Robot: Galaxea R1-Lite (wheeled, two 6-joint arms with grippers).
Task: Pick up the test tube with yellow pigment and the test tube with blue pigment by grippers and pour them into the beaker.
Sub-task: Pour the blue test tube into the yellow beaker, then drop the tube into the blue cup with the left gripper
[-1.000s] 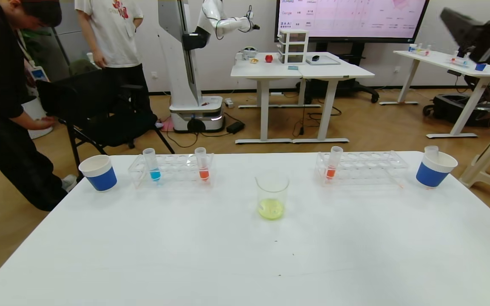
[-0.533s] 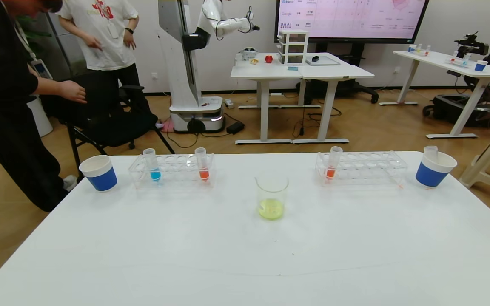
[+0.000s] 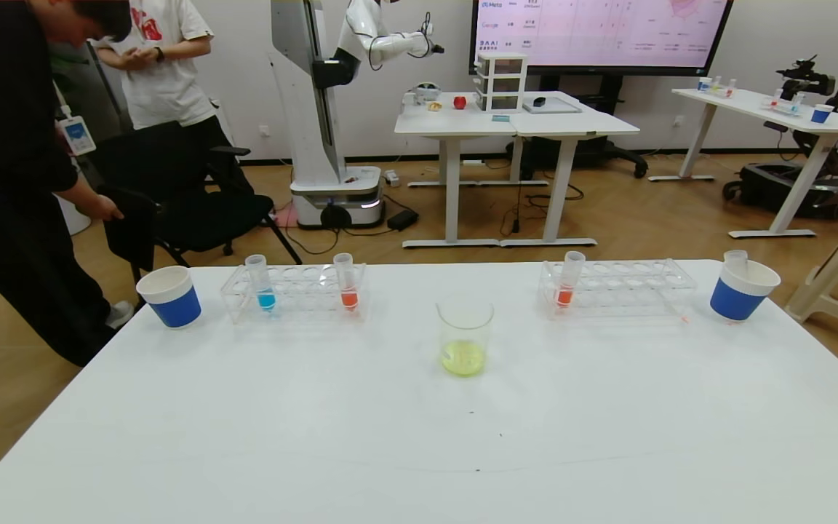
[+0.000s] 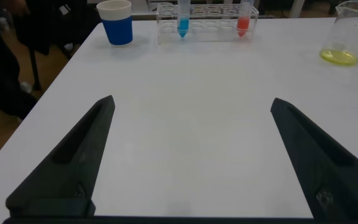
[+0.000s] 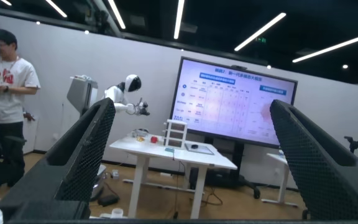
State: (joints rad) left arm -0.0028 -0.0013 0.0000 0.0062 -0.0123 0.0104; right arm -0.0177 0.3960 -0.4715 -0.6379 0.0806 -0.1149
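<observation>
The test tube with blue pigment (image 3: 265,284) stands upright in the left clear rack (image 3: 295,291), also seen in the left wrist view (image 4: 183,23). The beaker (image 3: 465,338) stands mid-table with yellow liquid in its bottom, and shows in the left wrist view too (image 4: 344,34). No test tube with yellow pigment shows. My left gripper (image 4: 192,101) is open over bare table, well short of the rack. My right gripper (image 5: 192,104) is open, holds nothing and points out at the room. Neither gripper appears in the head view.
Orange-red tubes stand in the left rack (image 3: 347,282) and the right rack (image 3: 567,284). Blue-and-white paper cups sit at the far left (image 3: 169,296) and far right (image 3: 743,291); a clear tube (image 3: 737,256) stands in the right one. Two people (image 3: 4,182) stand by the table's left corner.
A dark blurred shape at the head view's upper right a second ago is gone. The two people at the left have shifted. Nothing on the table has moved.
</observation>
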